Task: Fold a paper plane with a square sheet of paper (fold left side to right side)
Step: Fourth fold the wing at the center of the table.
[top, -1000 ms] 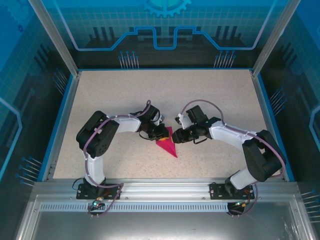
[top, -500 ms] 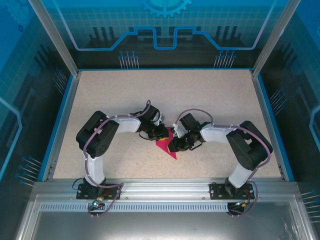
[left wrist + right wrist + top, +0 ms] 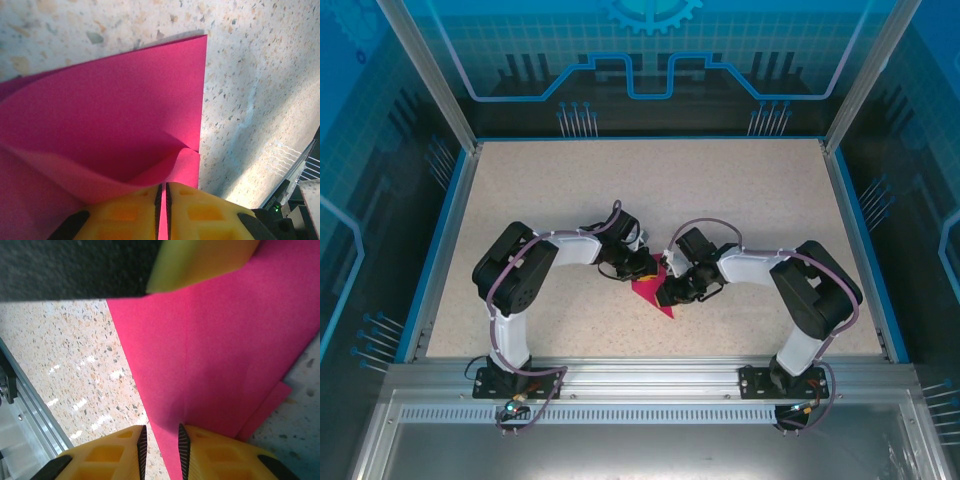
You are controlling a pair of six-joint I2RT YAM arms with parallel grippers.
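At close range, the left gripper (image 3: 161, 190) has its jaws slightly apart around a curled flap of the magenta paper (image 3: 110, 115), a detail too small to read from overhead. The right gripper (image 3: 160, 435), seen from its own wrist, holds its jaws a narrow slit apart astride the paper's long edge; whether they touch it cannot be told. From above, both grippers meet over the kite-shaped fold, which lies near the middle of the speckled tabletop (image 3: 740, 200), tip toward the near edge.

Both arms bent inward — left gripper (image 3: 161, 187) slightly open around folded paper (image 3: 110, 110), right gripper (image 3: 160, 432) jaws barely apart
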